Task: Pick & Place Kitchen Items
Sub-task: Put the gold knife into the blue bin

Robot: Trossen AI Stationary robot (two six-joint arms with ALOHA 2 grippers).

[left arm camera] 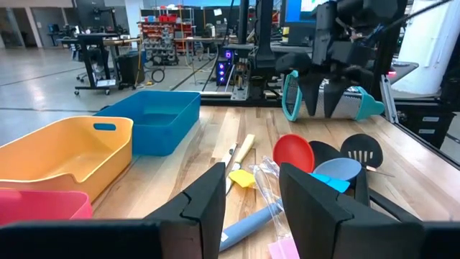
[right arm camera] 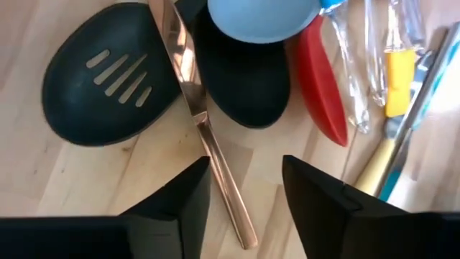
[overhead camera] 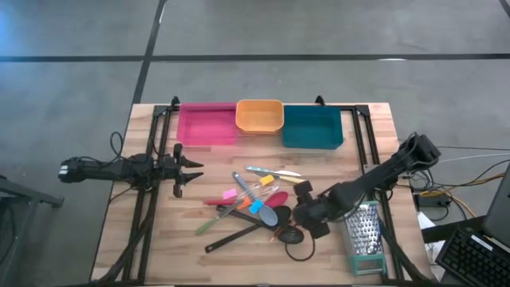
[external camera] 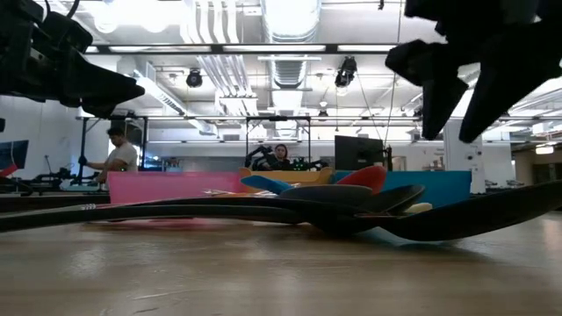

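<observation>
The right gripper (right arm camera: 241, 194) hangs with its fingers spread over the near end of a slim copper-coloured metal handle (right arm camera: 208, 137), which runs between the two fingers without touching either. Only the right wrist view shows this; from above, the right gripper (overhead camera: 312, 214) merely sits at the right edge of the heap of kitchen utensils (overhead camera: 255, 206) on the counter.

Just beyond its fingers lie a black slotted spoon head (right arm camera: 100, 75), a plain black spoon bowl (right arm camera: 241, 75), a pale blue spoon bowl (right arm camera: 262, 16) resting on the black one, and a red spoon bowl (right arm camera: 323, 79). A yellow piece (right arm camera: 399, 72) lies farther off.

The left gripper (overhead camera: 185, 169) waits with fingers apart, well away from the heap, pointing at it. Its wrist camera sees the far gripper above the red spoon and the slotted spoon.

The counter (overhead camera: 159, 247) is light wooden planking. Along its far edge stand a pink rectangular bin (overhead camera: 205, 123), an orange bin (overhead camera: 260, 116) and a teal bin (overhead camera: 312, 127). A flat metal grater with green trim (overhead camera: 366, 237) lies just beside the right arm.

The level view shows an open workshop with ceiling pipes and two people (external camera: 118, 154) at benches behind the bins. From there the utensils merge into one dark low pile, so single pieces are hard to tell apart.
</observation>
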